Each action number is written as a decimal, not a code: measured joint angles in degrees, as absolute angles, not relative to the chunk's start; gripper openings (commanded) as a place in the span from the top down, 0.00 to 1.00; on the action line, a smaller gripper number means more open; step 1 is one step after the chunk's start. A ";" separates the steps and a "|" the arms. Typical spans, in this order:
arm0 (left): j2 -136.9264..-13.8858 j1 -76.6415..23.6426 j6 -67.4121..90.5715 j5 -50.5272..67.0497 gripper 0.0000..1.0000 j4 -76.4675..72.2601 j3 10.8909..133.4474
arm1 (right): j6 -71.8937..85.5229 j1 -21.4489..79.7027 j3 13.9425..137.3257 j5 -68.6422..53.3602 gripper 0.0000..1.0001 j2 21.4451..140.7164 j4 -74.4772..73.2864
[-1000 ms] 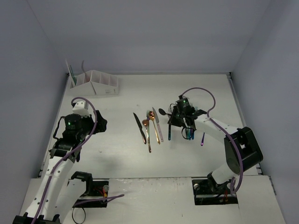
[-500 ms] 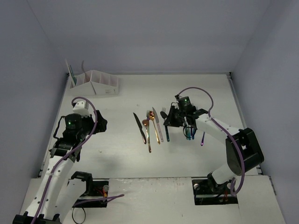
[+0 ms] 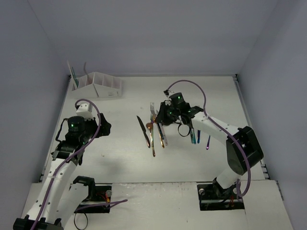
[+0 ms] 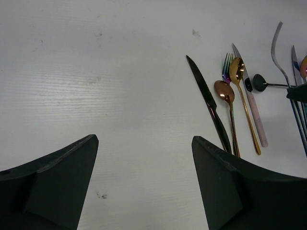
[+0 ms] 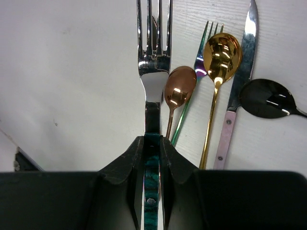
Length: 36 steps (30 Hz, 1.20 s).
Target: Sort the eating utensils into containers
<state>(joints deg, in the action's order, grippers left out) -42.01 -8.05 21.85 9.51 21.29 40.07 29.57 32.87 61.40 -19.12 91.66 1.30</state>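
The white desk point(image 3: 201, 91) carried the rack point(image 3: 98, 85) in its far left corner, well apart from the loose cutlery lying near the middle. The right tool point(image 5: 152, 143) was clamped shut on the teal handle of a silver-tined fork point(image 5: 153, 62), gripping it just behind the neck, with the tines pointing straight ahead and lifted clear above the row on the desk. The left tool point(image 4: 144, 182) hung with its jaws wide apart and nothing between them, over bare desk to the left of that row. The step in hand looked like carrying the fork across to the rack, and doing it well probably meant keeping the grip firm, since a slim handle could swivel between the pads, and lifting high enough to clear the slanted tops before lowering it into one compartment. The reach looked long for the right arm, so passing near the idle left arm called for care. Below the fork lay a black knife point(image 4: 207, 103), a pink-handled knife point(image 5: 230, 110), a gold spoon point(image 5: 220, 52), a rainbow fork point(image 5: 199, 67), a copper spoon point(image 5: 179, 88) and a black spoon point(image 5: 266, 98), side by side and best left undisturbed.
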 measured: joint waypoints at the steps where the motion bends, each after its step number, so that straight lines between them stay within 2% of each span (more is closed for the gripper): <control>1: -42.00 -8.05 21.85 9.64 0.23 21.28 40.07 | 29.20 33.44 62.07 -18.73 1.00 92.41 1.72; 10: -41.73 -10.77 28.82 13.64 0.23 19.55 40.16 | 21.54 42.60 65.43 -11.78 1.00 93.76 6.94; 19: -46.31 -26.36 39.11 8.88 0.24 10.25 45.50 | 17.44 48.87 56.99 -8.79 1.00 80.01 17.73; 30: -57.13 -36.04 43.11 -0.43 0.37 1.71 49.02 | 16.12 49.52 53.43 -8.27 1.00 75.44 21.65; 36: -60.10 -37.60 43.98 -2.95 0.53 -1.41 50.86 | 15.90 49.56 51.92 -7.63 1.00 74.95 21.68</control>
